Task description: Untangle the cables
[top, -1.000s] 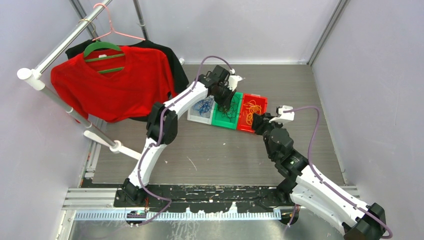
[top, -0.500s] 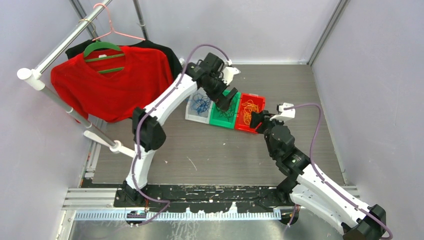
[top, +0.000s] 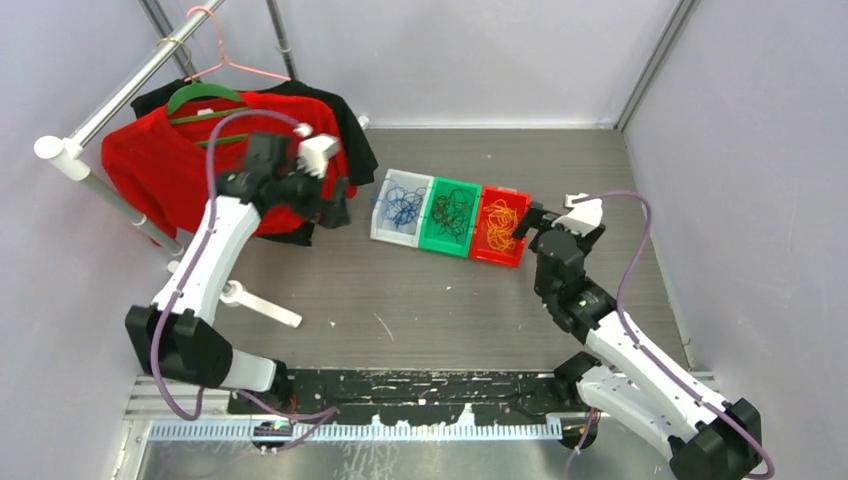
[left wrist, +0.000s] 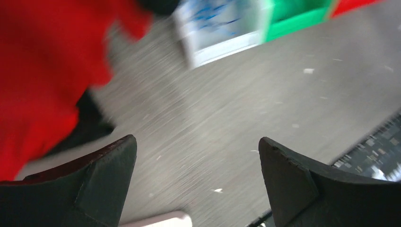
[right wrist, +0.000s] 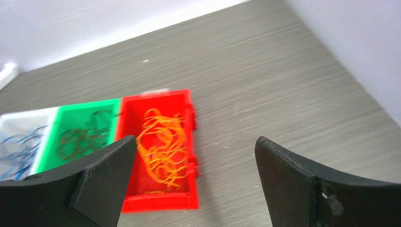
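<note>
The cables lie sorted by colour in three bins set side by side. Blue cables [top: 403, 205] fill the white bin [top: 381, 232], dark cables [top: 452, 212] the green bin [top: 445, 245], and orange cables [top: 502, 222] the red bin [top: 497, 255]. My left gripper [top: 338, 206] hangs open and empty left of the bins, close to the red shirt; in the blurred left wrist view its jaws [left wrist: 196, 142] frame only bare table. My right gripper [top: 523, 228] is open and empty at the red bin's right edge. The right wrist view shows the orange cables [right wrist: 163, 142] just beyond its left finger [right wrist: 101, 175].
A red shirt [top: 220, 170] on a green hanger [top: 205, 97] hangs over a black garment on the rack [top: 100, 110] at the left. A white rod [top: 262, 305] juts out low from the rack. Grey walls close in the table at the back and right.
My left arm has swung from over the green bin leftward to the shirt, and its jaws have opened. My right gripper has opened wide and drawn back slightly from the red bin.
</note>
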